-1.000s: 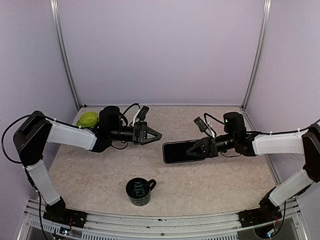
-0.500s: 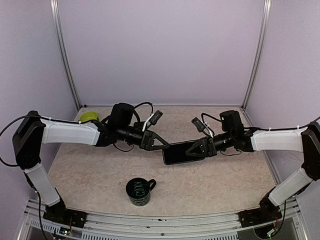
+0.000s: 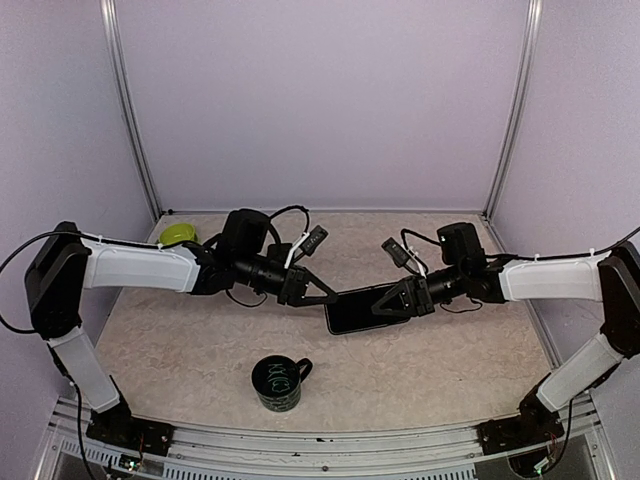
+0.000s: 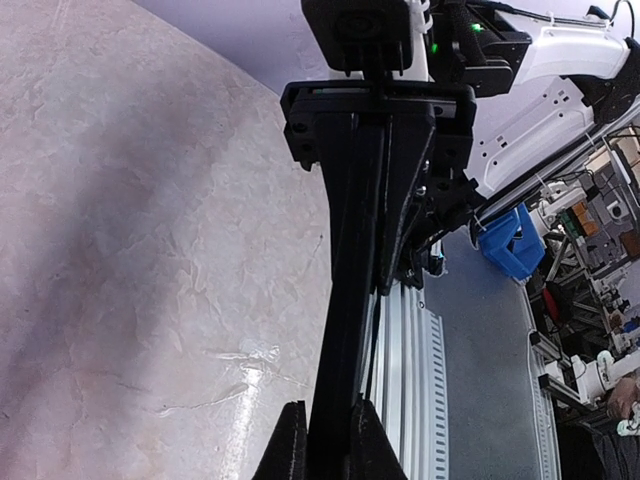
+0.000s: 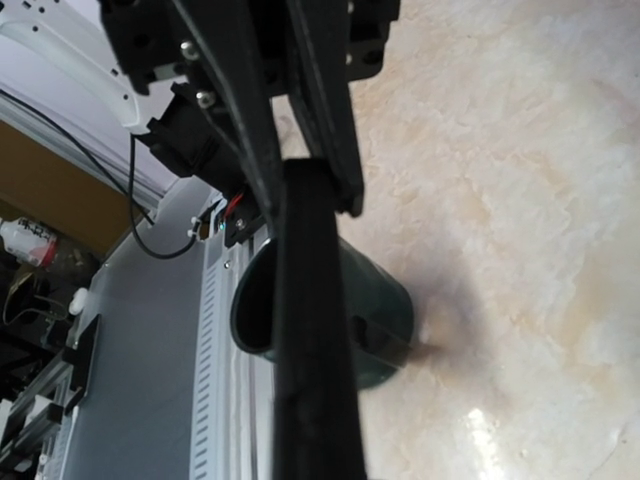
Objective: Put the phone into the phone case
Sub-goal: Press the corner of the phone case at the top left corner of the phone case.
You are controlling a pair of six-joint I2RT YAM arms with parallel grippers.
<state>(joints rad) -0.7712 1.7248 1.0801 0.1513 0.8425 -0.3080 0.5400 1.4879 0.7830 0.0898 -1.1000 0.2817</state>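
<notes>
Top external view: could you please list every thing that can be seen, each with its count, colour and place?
phone: one, black, on edge, held above the middle of the table between the two grippers; I cannot make out a separate case
mug: one, dark green, upright on the table, near the front edge, handle to the right
bowl: one, light green, back left corner, partly hidden behind the left arm
table: one, beige marbled top
walls: pale purple, behind and at both sides
arms: two, white and black, reaching in from left and right
left gripper: one, black, shut on the left end of the phone
right gripper: one, black, shut on its right end
</notes>
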